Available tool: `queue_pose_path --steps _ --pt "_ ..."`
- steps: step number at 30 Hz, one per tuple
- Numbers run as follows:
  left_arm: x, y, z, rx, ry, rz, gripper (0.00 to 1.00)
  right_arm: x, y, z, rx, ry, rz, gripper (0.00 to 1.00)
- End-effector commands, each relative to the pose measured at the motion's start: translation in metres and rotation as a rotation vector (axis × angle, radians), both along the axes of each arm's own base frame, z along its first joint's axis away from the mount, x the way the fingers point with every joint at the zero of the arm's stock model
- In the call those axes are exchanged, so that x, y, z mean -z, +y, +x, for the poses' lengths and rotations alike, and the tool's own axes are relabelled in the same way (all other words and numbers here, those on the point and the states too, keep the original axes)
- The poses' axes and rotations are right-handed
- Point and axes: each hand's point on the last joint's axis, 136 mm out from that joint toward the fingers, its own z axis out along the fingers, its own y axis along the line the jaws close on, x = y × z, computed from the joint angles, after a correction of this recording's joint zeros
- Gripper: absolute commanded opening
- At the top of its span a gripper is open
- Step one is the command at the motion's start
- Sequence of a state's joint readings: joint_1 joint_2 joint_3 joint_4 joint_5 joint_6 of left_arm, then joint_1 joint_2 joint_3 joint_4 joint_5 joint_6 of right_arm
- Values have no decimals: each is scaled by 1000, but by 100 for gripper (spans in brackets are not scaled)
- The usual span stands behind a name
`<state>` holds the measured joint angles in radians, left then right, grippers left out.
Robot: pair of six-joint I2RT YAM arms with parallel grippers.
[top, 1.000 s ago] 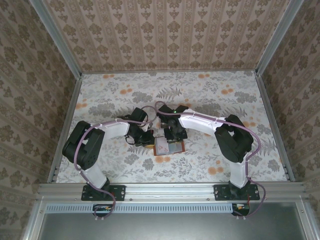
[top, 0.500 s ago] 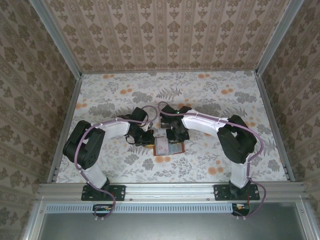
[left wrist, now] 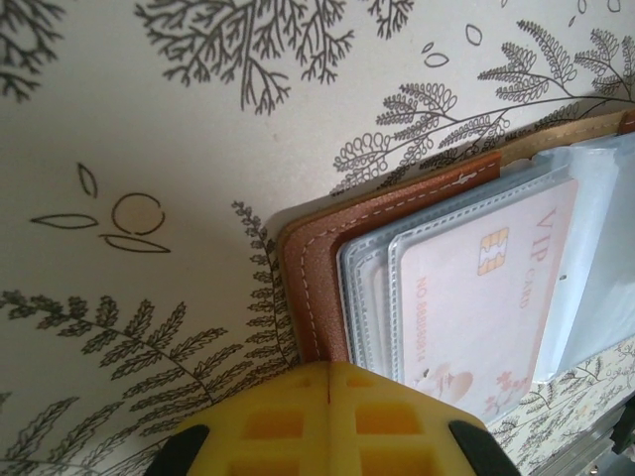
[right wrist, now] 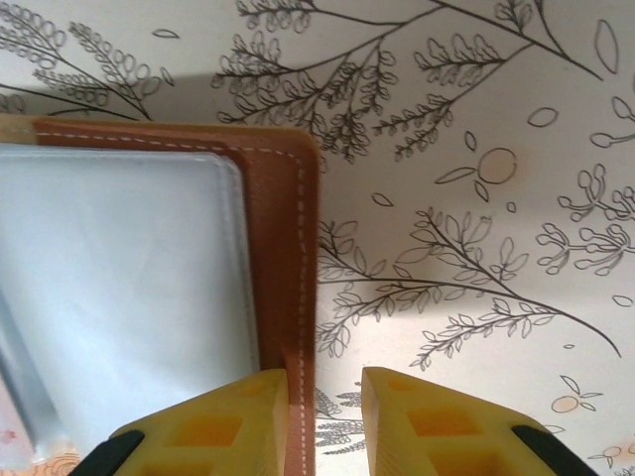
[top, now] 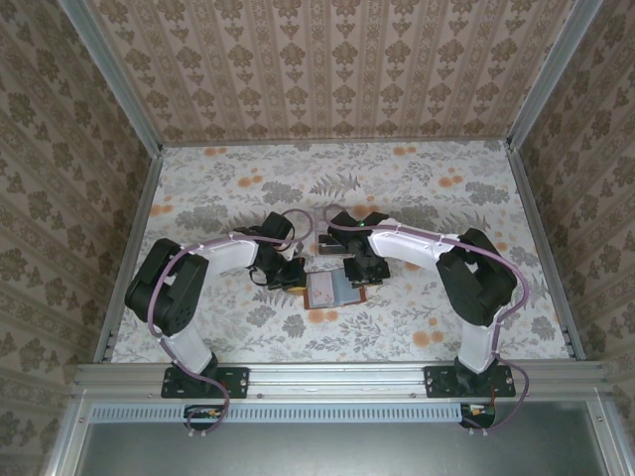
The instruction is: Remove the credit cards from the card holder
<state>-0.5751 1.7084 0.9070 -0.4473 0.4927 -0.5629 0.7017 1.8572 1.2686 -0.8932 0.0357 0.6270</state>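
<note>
Right gripper [top: 363, 273] shifts toward right edge of table [top: 427, 188], fingers parting over card holder [top: 332, 291] right border. Left gripper [left wrist: 327, 397] fingers together at holder's left border, mid-table. Pink VIP credit card [left wrist: 486, 297] sits in clear sleeve [left wrist: 598, 238]. Step: likely regrasp; next needs pinch on card edge, holder pinned.

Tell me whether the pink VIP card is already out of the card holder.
No, the pink VIP card sits inside a clear sleeve of the open card holder.
</note>
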Motion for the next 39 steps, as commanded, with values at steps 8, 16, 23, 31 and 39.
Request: queue_pose_path --steps 8,16,23,31,39 --pt "-25 -7 1 12 -36 5 3 -24 -3 -3 -4 -31 35 27" --pt "-33 -31 -1 18 -45 -41 3 -41 33 4 1 -46 231 25" --pt "-26 -37 -6 23 -34 -29 3 -41 79 9 28 4 486 23" --pt "-10 -27 -12 22 -8 23 3 -20 96 13 54 60 579 21" --pt "-2 -23 -16 26 7 43 3 -4 96 14 79 94 601 20"
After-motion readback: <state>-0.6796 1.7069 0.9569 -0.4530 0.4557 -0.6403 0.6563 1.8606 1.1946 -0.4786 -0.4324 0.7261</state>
